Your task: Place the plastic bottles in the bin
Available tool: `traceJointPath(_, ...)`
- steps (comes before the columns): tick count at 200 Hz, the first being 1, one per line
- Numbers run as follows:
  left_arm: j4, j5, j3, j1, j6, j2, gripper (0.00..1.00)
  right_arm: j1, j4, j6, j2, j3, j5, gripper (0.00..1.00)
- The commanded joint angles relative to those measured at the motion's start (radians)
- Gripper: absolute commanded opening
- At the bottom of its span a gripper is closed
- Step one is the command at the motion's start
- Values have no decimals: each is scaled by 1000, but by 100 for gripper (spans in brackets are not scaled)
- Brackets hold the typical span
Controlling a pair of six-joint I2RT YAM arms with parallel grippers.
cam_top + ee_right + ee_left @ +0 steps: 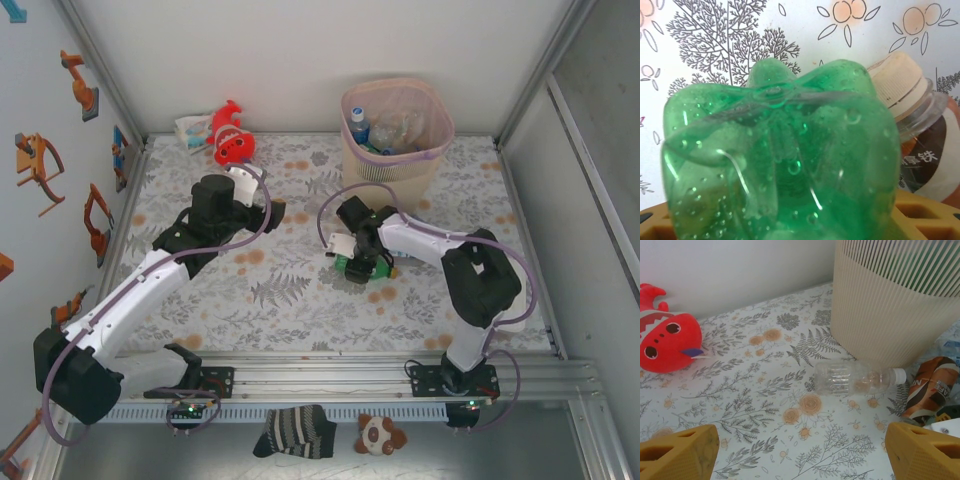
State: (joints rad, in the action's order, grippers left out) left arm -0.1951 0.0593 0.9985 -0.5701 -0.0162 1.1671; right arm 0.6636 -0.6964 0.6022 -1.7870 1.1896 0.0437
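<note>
Two claws: left claw point(800, 452) wide open, empty; right claw point(362, 258) straddles green bottle point(780, 165), grip unclear; slick plastic may squirt out.

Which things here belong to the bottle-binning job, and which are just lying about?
Job: green bottle; clear bottle; brown-labelled bottle; bin; blue-capped bottle inside it.
Lying about: red fish plush; striped cloth; small brown-and-white plush.

Top high, rear, downward; left wrist low, shares bin point(880, 315); right wrist tight on green bottle point(780, 160).
</note>
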Motion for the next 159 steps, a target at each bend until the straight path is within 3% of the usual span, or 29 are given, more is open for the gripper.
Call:
traceJointPath(1, 12, -3, -9, 7, -17, -12, 86, 7, -53, -3, 52, 48, 42, 54)
traceJointPath(77, 17, -12, -5, 12, -22, -7, 86, -6, -67, -91, 199, 191, 269, 53)
traceJointPath(134, 23, -15, -13, 13, -27, -17, 86, -97, 14, -315, 223, 393, 485, 50)
traceJointPath(159, 21, -16, -15, 13, -28, -19, 86, -167, 127, -530, 198, 490, 594, 46)
